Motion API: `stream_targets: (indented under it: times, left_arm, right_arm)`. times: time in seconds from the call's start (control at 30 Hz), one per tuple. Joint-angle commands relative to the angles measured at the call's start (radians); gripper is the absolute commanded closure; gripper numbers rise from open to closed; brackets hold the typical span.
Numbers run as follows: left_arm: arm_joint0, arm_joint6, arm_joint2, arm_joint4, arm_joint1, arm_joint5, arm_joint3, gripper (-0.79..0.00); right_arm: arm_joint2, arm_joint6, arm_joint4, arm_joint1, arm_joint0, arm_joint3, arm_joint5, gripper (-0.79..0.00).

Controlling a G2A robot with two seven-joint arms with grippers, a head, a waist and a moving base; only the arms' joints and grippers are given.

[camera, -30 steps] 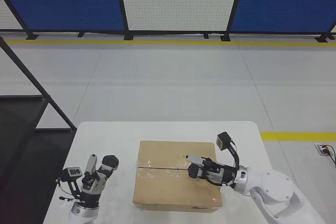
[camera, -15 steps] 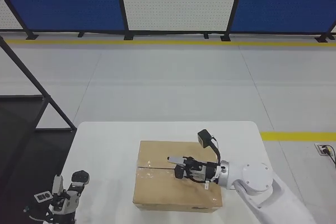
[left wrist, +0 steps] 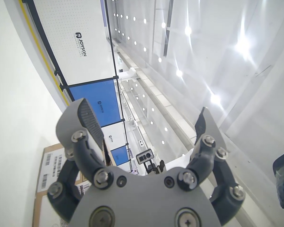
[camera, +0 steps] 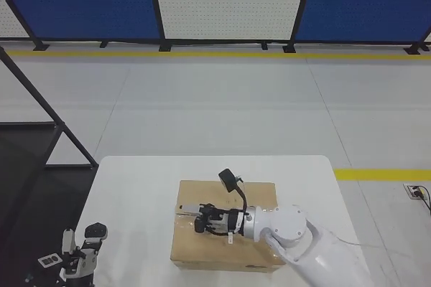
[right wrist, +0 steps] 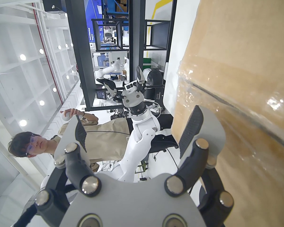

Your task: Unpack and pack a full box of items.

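The right gripper was spread wide at the box's tape. It should've gone low & slow to catch the tape's edge.

This is a robotics lab set in a large industrial hall. Blue and white perforated partition panels fence off the work cell, and a yellow line is marked along the smooth pale floor in front of them. A black metal rack stands beside the white surface. Rows of ceiling lights hang high overhead. Past tall black frames, a white robot arm stands at a far workstation.
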Motion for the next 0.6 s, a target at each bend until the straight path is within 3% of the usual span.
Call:
stream_targets:
  times: [0.0, 0.23, 0.57]
  left_arm:
    - [0.002, -0.032, 0.010, -0.019, 0.000, -0.016, -0.003, -0.785]
    - [-0.004, -0.103, 0.028, -0.026, 0.001, -0.027, -0.013, -0.785]
    - [-0.014, -0.122, 0.056, -0.001, -0.003, -0.018, -0.020, -0.785]
  right_arm:
    - [-0.022, -0.019, 0.005, -0.016, 0.015, 0.026, -0.009, -0.785]
    - [-0.081, -0.063, 0.011, -0.069, 0.057, 0.075, -0.026, -0.785]
    - [-0.121, -0.088, -0.007, -0.128, 0.104, 0.145, -0.009, -0.785]
